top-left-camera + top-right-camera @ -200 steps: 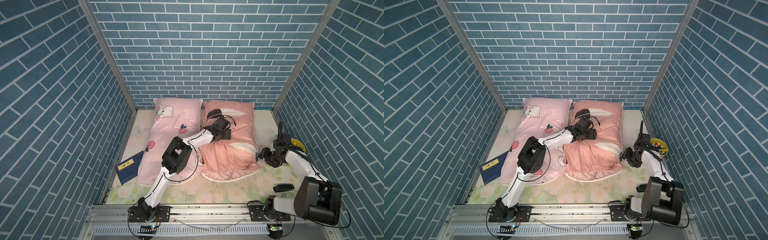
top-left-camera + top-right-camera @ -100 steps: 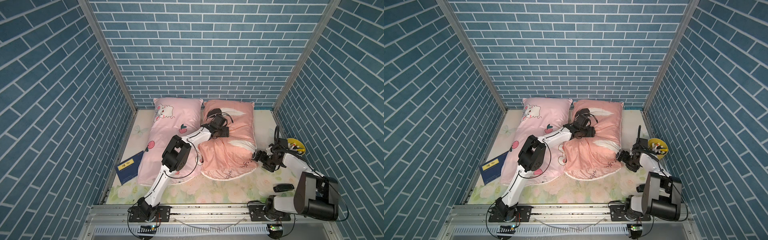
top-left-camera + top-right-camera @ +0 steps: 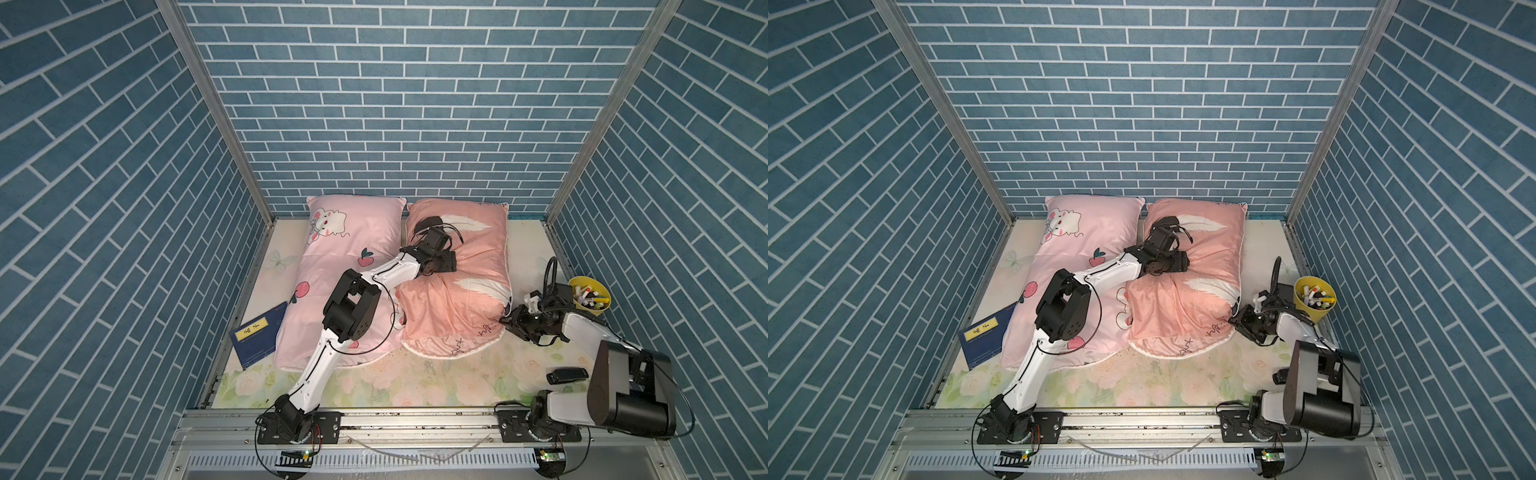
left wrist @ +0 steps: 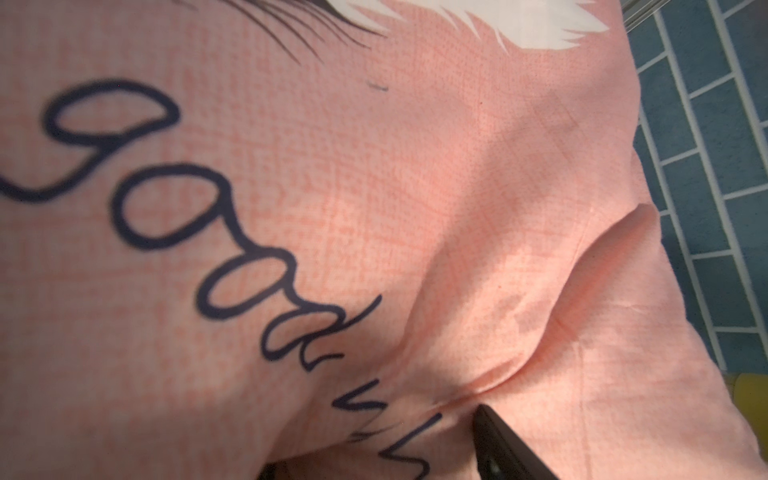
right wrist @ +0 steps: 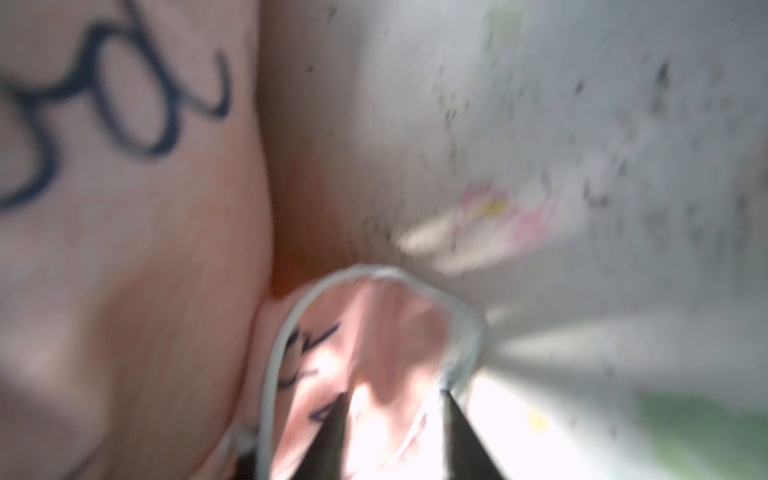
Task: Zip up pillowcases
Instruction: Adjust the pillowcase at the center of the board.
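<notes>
A light pink, satiny rectangular pillowcase [image 3: 353,237], printed with a white cartoon animal and red fruits, is lying on the pale floral sheet [image 3: 415,382] with its far end against the back wall. A salmon satiny pillowcase [image 3: 469,307], with black-and-white feathers and "good night" script, is lying beside it on the right, touching it along their shared edge. The left tool [image 3: 446,265] is pressing down into the middle of the salmon pillowcase, jaws spread wide and gripping nothing that shows. The right tool [image 5: 390,428] is at the salmon pillowcase's white-piped near right corner, jaws parted over the fabric. A yellow cup of markers [image 3: 590,291] is standing just beyond the right arm.
</notes>
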Robot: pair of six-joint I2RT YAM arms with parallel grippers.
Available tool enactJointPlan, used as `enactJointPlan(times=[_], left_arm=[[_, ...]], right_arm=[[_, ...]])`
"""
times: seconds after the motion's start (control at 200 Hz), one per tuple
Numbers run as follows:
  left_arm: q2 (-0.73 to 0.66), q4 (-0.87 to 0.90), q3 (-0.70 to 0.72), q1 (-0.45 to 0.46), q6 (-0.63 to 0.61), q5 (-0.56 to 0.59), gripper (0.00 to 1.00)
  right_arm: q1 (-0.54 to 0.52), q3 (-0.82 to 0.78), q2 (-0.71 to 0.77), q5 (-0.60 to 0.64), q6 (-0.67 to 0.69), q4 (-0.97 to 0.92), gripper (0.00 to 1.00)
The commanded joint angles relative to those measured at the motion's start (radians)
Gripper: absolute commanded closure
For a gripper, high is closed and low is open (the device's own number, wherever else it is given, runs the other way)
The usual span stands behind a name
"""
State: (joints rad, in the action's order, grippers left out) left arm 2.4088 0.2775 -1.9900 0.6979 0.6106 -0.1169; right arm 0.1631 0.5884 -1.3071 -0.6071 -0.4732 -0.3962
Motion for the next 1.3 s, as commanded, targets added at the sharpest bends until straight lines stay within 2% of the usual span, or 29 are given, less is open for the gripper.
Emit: enactJointPlan(times=[0.0, 0.125, 0.225, 0.33, 0.415, 0.46, 0.53, 0.56, 0.6, 0.655, 0.685, 0.835, 0.975, 1.095, 1.295], left_arm=[[0.075, 0.04, 0.015, -0.079, -0.001, 0.14, 0.25], [0.075, 0.041, 0.008, -0.083, 0.006, 0.145, 0.25], [0.073, 0.045, 0.007, -0.089, 0.009, 0.147, 0.25], [0.072, 0.051, 0.006, -0.096, 0.009, 0.146, 0.25], [0.08, 0.063, -0.006, -0.106, 0.01, 0.144, 0.26], [0.091, 0.08, -0.026, -0.112, 0.011, 0.14, 0.26], [0.102, 0.097, -0.051, -0.115, 0.011, 0.134, 0.26], [0.104, 0.097, -0.054, -0.116, 0.011, 0.132, 0.26], [0.104, 0.095, -0.055, -0.116, 0.011, 0.131, 0.26], [0.106, 0.094, -0.055, -0.116, 0.012, 0.128, 0.27], [0.108, 0.094, -0.056, -0.117, 0.012, 0.127, 0.26], [0.125, 0.101, -0.07, -0.123, 0.015, 0.114, 0.27], [0.131, 0.101, -0.075, -0.135, 0.027, 0.105, 0.28], [0.145, 0.115, -0.104, -0.144, 0.032, 0.096, 0.28], [0.154, 0.129, -0.13, -0.149, 0.037, 0.094, 0.29]], right_arm=[[0.002, -0.039, 0.121, -0.055, -0.039, -0.084, 0.86], [0.0, -0.067, 0.221, -0.057, -0.04, -0.166, 0.96], [0.0, -0.059, 0.274, -0.031, -0.042, -0.217, 0.96], [0.001, -0.033, 0.282, 0.086, -0.025, -0.219, 0.93], [0.0, -0.005, 0.249, 0.083, 0.012, -0.186, 0.76], [-0.003, 0.01, 0.232, 0.076, 0.028, -0.159, 0.58], [-0.019, 0.027, 0.203, 0.057, 0.067, -0.114, 0.42], [-0.025, 0.032, 0.191, 0.05, 0.087, -0.099, 0.31], [-0.031, 0.038, 0.179, 0.039, 0.104, -0.075, 0.24], [-0.034, 0.038, 0.17, 0.009, 0.111, -0.013, 0.2], [-0.034, 0.036, 0.161, -0.005, 0.116, 0.029, 0.12], [-0.043, 0.084, 0.011, -0.013, 0.213, 0.096, 0.12], [-0.05, 0.078, -0.072, -0.059, 0.268, 0.257, 0.11], [-0.06, 0.122, -0.132, -0.153, 0.307, 0.273, 0.11], [-0.078, 0.13, -0.236, -0.305, 0.285, 0.256, 0.11]])
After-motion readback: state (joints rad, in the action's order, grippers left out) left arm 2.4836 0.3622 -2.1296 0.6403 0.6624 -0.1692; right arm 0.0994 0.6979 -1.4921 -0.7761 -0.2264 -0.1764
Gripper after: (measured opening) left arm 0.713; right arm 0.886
